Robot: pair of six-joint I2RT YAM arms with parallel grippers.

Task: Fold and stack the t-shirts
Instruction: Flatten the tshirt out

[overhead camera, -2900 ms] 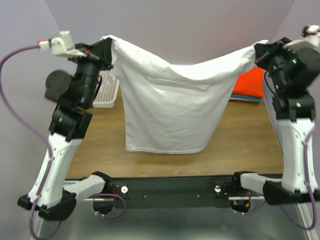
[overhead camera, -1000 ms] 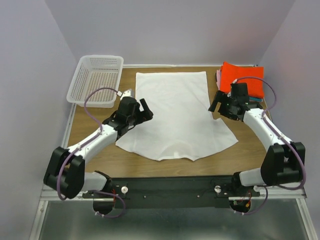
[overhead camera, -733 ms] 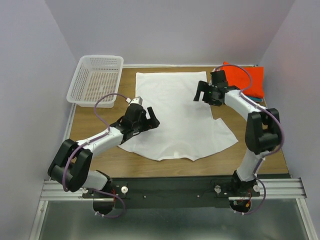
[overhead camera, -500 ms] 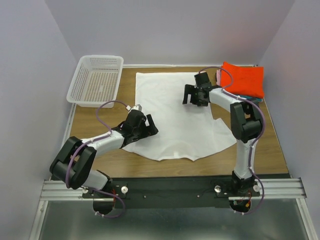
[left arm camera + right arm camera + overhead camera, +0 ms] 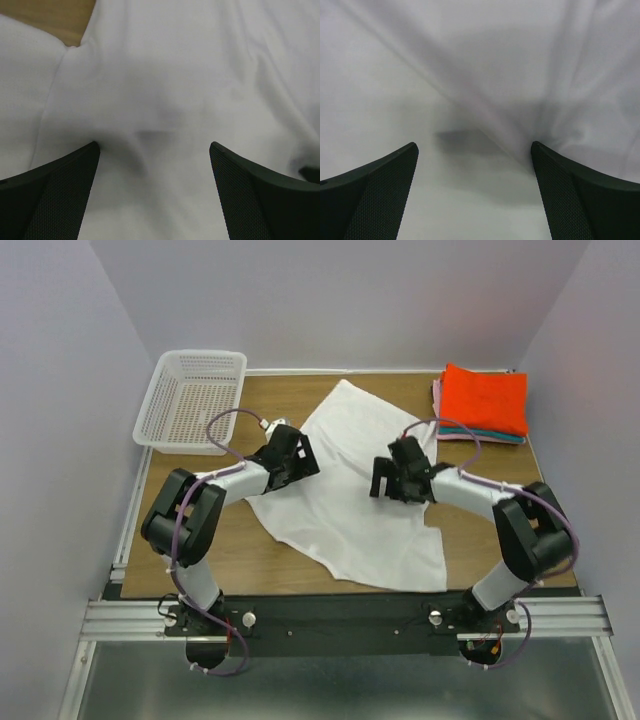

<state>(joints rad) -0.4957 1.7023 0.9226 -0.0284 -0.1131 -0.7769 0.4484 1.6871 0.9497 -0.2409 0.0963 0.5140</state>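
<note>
While both arms reach low over a plain white t-shirt [image 5: 345, 502], it lies unfolded and askew across the middle of the worktop [image 5: 490, 515], one corner pointing to the far edge. The left claw [image 5: 300, 457], spread wide, sits at the shirt's left edge. The right claw [image 5: 380, 483], likewise spread, hovers over creased cloth near its right side. Neither pinches anything. An orange-red folded shirt [image 5: 485, 400] tops a stack with teal and pink edges at the far right corner, and a white mesh basket [image 5: 195, 395] stands far left. Laying-out appears to be in hand: next, each claw likely needs to nip an edge and draw the shirt square before the first fold.
</note>
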